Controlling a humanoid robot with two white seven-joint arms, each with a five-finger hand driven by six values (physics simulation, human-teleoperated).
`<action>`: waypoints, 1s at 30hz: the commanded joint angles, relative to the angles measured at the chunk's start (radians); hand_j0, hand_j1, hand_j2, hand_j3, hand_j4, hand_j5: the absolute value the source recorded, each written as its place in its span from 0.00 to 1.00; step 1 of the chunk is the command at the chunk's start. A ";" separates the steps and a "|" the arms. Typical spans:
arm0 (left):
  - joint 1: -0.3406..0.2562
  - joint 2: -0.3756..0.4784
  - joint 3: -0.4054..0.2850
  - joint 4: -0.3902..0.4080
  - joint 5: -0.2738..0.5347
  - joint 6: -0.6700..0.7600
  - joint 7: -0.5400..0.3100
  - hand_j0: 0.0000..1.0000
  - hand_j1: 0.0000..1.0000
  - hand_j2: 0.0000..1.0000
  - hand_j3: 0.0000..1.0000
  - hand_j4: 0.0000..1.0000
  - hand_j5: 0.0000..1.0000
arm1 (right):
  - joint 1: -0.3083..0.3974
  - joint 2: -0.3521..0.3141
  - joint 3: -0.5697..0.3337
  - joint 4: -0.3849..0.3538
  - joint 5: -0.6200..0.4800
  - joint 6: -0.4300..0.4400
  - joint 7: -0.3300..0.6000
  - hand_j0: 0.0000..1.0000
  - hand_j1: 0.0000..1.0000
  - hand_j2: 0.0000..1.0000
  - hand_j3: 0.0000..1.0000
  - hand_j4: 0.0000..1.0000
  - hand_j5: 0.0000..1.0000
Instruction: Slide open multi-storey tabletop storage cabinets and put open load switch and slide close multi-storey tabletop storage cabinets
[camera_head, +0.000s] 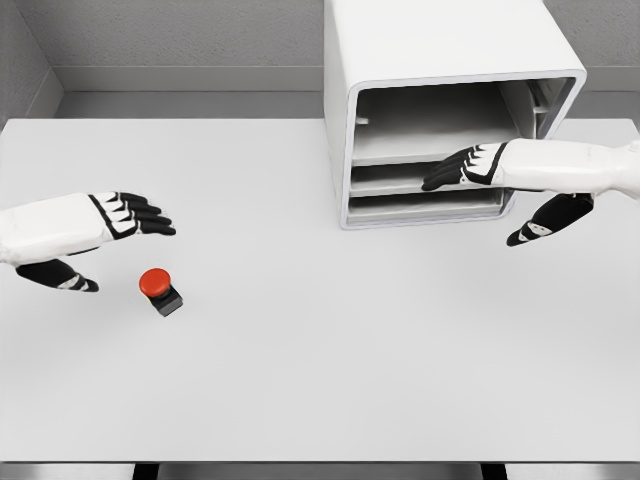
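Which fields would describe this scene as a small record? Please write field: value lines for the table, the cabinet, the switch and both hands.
table: white table, seen from above
cabinet: white storage cabinet at the far right of the table, front open, shelves visible inside
switch: load switch with red round top and black base, standing on the table near the left side
left hand: left hand open, above the table behind the switch, not touching it
right hand: right hand open, fingers pointing left across the front of the cabinet, outside it
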 joint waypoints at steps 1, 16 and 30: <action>0.000 -0.002 -0.039 0.000 0.005 0.002 -0.021 1.00 1.00 1.00 1.00 1.00 1.00 | 0.000 -0.001 -0.001 0.000 -0.004 0.003 0.000 1.00 1.00 1.00 1.00 1.00 1.00; -0.048 -0.046 -0.145 0.000 0.005 0.002 0.012 1.00 1.00 1.00 1.00 1.00 1.00 | -0.028 0.108 0.008 0.110 0.027 0.003 0.000 1.00 1.00 1.00 1.00 1.00 1.00; -0.084 -0.063 -0.162 0.002 -0.058 0.002 0.017 1.00 1.00 1.00 1.00 1.00 1.00 | -0.063 0.171 0.024 0.176 0.158 0.003 0.000 1.00 1.00 1.00 1.00 1.00 1.00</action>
